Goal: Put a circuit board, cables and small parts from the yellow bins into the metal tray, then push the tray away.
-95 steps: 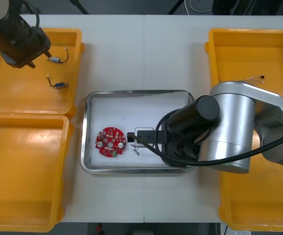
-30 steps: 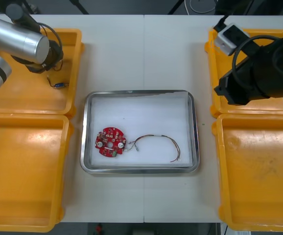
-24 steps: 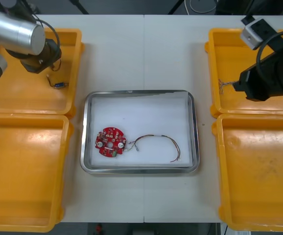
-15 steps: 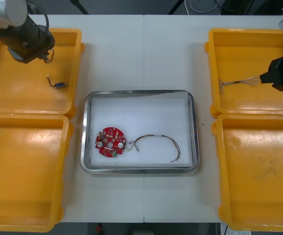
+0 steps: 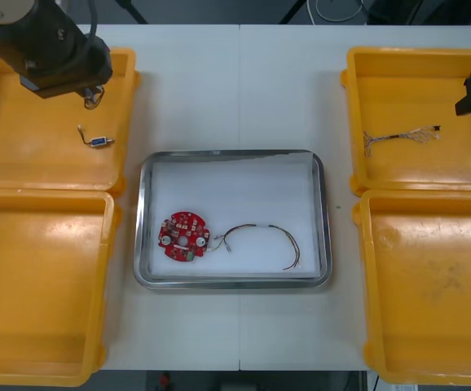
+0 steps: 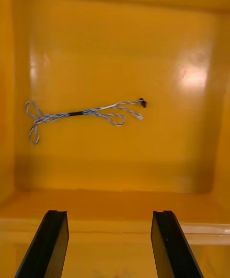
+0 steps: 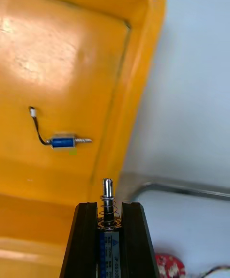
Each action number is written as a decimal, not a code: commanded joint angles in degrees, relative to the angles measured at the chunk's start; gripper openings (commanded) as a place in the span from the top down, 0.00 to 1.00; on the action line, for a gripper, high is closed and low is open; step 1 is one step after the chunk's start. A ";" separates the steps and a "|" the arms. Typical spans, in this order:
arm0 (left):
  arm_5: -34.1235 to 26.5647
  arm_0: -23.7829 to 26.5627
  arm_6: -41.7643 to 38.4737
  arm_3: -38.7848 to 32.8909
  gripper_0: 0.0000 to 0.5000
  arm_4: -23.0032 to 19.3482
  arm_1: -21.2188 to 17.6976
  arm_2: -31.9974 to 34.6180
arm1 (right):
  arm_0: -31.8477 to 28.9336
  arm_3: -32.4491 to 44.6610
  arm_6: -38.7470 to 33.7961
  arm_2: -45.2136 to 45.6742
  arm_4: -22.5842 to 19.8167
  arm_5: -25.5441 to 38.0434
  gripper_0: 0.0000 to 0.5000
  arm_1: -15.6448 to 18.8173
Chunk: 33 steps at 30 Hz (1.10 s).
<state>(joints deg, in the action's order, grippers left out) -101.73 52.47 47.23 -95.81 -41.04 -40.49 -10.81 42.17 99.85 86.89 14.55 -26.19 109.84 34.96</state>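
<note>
Since the earliest frame the right arm has left the metal tray (image 5: pixel 232 152) and pulled back to the right edge of the front view. One of the two parts in the upper left yellow bin (image 5: pixel 24 167) has been lifted out.

Left gripper (image 7: pixel 109 207) stands at the upper left of the front view, over that bin's inner rim, fingers pinching a small metal part (image 7: pixel 107 194) with a spring and pin. A second small metal part (image 5: pixel 97 141) lies on the bin floor.

Right gripper (image 6: pixel 109 220), fingers spread, hangs by the upper right yellow bin (image 5: pixel 407 175), where a blue and white twisted cable (image 5: pixel 400 137) lies untouched.

The tray, at centre frame, holds the circuit board (image 5: pixel 183 237) and a thin cable (image 5: pixel 256 226).

Step in hand, as judged: carrying the part to the tray. The next move calls for travel toward centre frame, lowering over bare tray floor, then release.
</note>
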 commanded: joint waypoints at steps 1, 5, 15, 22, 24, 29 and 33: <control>-2.34 -1.76 -4.51 -7.82 1.00 -1.94 -2.23 -5.45 | 7.14 -5.19 -6.38 -3.47 5.54 0.16 0.00 -2.18; -1.37 -2.20 -5.13 -9.75 1.00 -1.94 -1.00 -11.43 | 10.30 -10.64 -11.65 -4.26 8.35 0.16 0.00 -3.85; 5.31 -3.08 -6.54 -7.03 1.00 2.98 3.40 -21.80 | 17.95 -25.32 -27.91 -4.09 13.10 -2.88 0.00 -7.63; 9.97 -3.08 -6.89 -3.25 1.00 6.15 5.68 -26.19 | 22.96 -34.99 -38.99 -2.77 13.98 -8.94 0.00 -8.59; 11.73 -2.99 -6.89 -1.75 1.00 6.85 5.94 -27.86 | 23.57 -36.92 -42.94 -2.59 14.50 -12.28 0.00 -8.68; 15.33 -2.99 -7.33 1.06 1.00 7.20 6.12 -30.50 | 23.66 -40.26 -48.39 -2.59 15.73 -16.41 0.00 -9.12; 15.86 -3.08 -7.85 1.41 1.00 7.99 6.21 -32.34 | 23.75 -43.07 -52.35 -2.59 15.73 -17.29 0.00 -9.47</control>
<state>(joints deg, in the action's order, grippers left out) -86.68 49.45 44.79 -94.19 -34.03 -35.28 -41.42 62.85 58.06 39.81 10.85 -11.01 93.48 26.35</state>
